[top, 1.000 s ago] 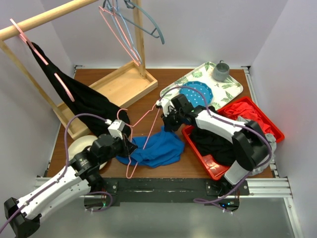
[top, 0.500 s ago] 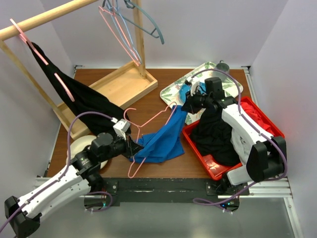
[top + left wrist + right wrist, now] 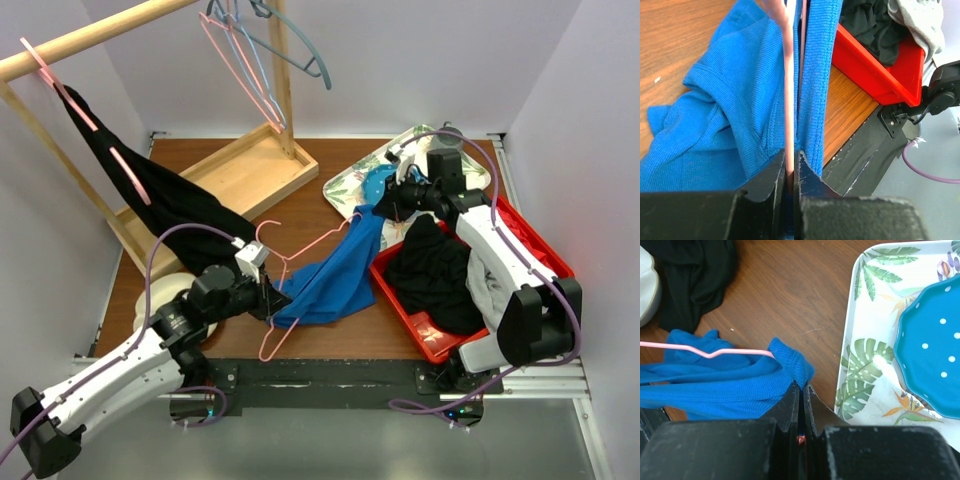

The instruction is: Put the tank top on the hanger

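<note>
Middle barred, far wood open

The tank top (image 3: 335, 275) and pink hanger (image 3: 305, 240) run as a slanted band from the left gripper (image 3: 268, 296) to the right gripper (image 3: 383, 208), barring the table's (image 3: 310, 185) middle. Bare wood lies free behind it, hemmed by the wooden rack base (image 3: 245, 170) and leaf-print tray (image 3: 350, 172). The red bin (image 3: 405, 318) blocks the right, and the hanging black garment (image 3: 180, 205) blocks the left.

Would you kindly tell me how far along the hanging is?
Done: left end effector grips the hanger, right end effector an edge of the tank top. In hand: top stretched along one hanger arm. Left: seating both straps; fabric lies on the table.
</note>
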You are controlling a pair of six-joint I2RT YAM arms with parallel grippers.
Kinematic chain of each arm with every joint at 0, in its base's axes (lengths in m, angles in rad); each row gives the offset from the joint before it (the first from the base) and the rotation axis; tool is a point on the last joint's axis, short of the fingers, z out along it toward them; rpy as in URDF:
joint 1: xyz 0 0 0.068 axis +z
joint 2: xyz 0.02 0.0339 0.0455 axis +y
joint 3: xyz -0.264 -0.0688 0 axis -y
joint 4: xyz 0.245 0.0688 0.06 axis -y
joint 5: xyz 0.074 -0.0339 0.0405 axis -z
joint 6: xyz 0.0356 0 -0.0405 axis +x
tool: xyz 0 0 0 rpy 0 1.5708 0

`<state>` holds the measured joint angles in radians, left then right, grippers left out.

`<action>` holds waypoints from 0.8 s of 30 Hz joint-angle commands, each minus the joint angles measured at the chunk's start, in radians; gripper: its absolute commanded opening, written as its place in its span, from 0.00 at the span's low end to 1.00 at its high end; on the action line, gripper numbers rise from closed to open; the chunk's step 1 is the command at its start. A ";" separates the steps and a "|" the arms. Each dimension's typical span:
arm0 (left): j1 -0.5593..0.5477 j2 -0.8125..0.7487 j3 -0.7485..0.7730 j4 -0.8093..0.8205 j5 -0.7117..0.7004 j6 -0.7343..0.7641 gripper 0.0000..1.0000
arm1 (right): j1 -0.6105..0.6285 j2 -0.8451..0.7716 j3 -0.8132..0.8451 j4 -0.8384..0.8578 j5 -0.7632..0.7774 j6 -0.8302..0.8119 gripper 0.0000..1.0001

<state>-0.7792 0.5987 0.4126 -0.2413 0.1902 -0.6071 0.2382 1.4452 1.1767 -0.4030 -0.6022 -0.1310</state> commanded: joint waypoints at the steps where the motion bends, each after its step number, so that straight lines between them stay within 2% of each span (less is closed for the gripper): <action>1: 0.003 0.012 0.022 -0.010 0.034 0.027 0.00 | -0.027 -0.031 0.047 0.058 0.016 0.001 0.00; 5: 0.003 0.041 0.025 0.007 0.071 0.050 0.00 | -0.030 -0.029 0.060 0.041 -0.045 -0.022 0.00; 10: 0.003 0.095 0.052 0.037 0.115 0.086 0.00 | -0.020 -0.005 0.072 -0.008 -0.280 -0.090 0.02; 15: 0.003 0.118 0.092 0.076 0.124 0.098 0.00 | 0.015 0.007 0.087 -0.104 -0.281 -0.191 0.08; 19: 0.003 0.096 0.107 0.086 0.115 0.101 0.00 | 0.015 0.001 0.107 -0.141 -0.237 -0.225 0.28; 20: 0.003 0.089 0.107 0.086 0.114 0.102 0.00 | 0.016 0.000 0.118 -0.154 -0.196 -0.231 0.39; 24: 0.003 0.043 0.109 0.065 0.101 0.107 0.00 | 0.009 -0.012 0.175 -0.221 -0.110 -0.259 0.63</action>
<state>-0.7792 0.6880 0.4744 -0.2077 0.2802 -0.5293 0.2543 1.4536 1.2648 -0.5674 -0.7891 -0.3321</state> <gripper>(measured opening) 0.091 0.561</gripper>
